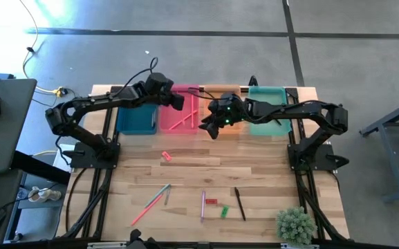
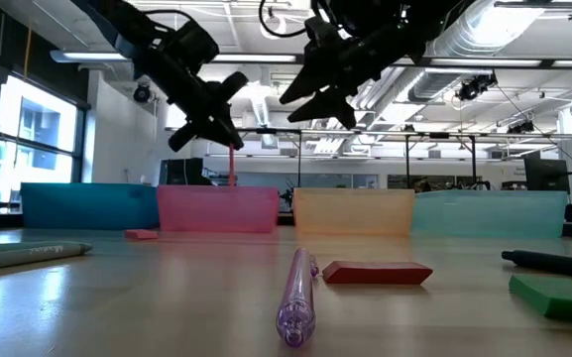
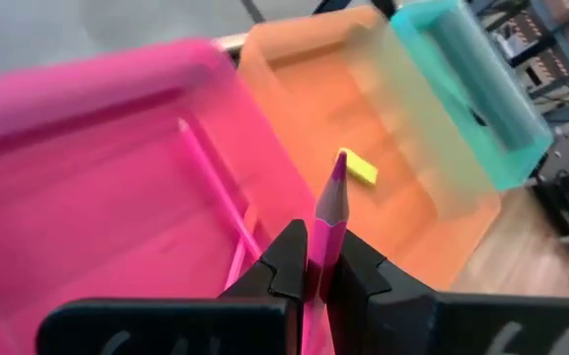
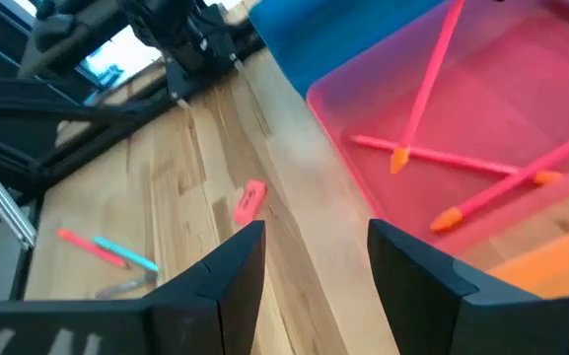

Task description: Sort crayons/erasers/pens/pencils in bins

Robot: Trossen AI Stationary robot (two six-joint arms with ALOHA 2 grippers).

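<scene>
**Pencil hanging over the pink bin**

The pencil (image 3: 329,212) is sitting clamped in the left pincer (image 3: 311,258), above the pink bin (image 1: 178,117), where other pencils (image 4: 481,163) are lying. The right pincer (image 4: 314,258) is hovering released near that bin's front edge. An eraser (image 4: 248,201) is lying on the surface (image 1: 185,176).

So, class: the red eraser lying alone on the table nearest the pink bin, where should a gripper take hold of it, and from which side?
Probably from straight above, fingers closing across the short width of the red eraser. It lies flat on the table, so its side faces are free, and nothing crowds it. The right gripper, open near the pink bin, is empty.
</scene>
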